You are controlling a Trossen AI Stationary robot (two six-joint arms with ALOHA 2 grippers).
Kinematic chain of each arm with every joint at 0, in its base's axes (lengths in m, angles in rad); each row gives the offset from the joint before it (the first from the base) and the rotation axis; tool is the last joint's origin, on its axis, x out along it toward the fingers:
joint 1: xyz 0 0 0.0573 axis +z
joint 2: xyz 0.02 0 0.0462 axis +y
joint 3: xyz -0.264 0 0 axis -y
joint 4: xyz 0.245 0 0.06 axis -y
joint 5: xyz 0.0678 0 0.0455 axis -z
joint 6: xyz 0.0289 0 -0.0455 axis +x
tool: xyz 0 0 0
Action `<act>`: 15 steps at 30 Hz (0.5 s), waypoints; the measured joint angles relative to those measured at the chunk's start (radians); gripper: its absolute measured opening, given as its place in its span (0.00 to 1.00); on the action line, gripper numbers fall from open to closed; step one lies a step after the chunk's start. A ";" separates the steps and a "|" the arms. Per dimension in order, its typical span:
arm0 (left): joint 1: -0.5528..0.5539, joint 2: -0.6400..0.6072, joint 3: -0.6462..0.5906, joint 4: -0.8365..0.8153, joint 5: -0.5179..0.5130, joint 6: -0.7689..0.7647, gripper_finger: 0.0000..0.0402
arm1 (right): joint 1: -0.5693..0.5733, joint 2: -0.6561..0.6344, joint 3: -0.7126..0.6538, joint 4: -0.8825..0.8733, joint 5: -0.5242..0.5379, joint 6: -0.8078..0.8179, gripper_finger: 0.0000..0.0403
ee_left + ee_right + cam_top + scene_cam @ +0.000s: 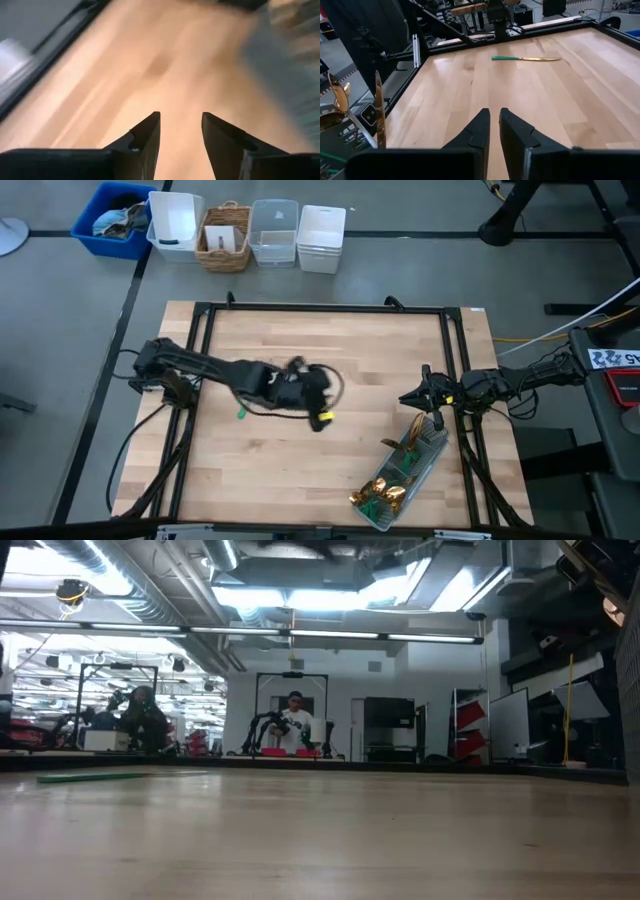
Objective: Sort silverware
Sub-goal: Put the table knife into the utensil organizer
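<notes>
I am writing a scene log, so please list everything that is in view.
table: one, light wood, black frame
tray: one, grey, table's right side
silverware: several, gold heads, teal handles, in tray
knife: one, teal and gold, flat on table beside left arm
blue bin: one, floor beyond table
white bins: two, same row
wicker basket: one, same row
clear bin: one, same row
person: one, room behind
left pincer: dark, open, mid-table
right pincer: dark, shut, beside tray
</notes>
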 joint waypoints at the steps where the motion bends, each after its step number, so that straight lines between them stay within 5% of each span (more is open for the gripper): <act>1: -0.009 -0.012 0.000 -0.089 -0.049 -0.063 0.34 | 0.000 0.000 0.000 -0.001 0.000 -0.001 0.11; 9: -0.033 -0.022 -0.060 -0.700 -0.096 -0.638 0.34 | 0.000 0.000 0.000 -0.001 0.000 -0.002 0.11; 15: 0.011 -0.030 -0.263 -0.673 -0.029 -0.620 0.34 | 0.000 -0.005 0.000 0.000 -0.001 -0.001 0.11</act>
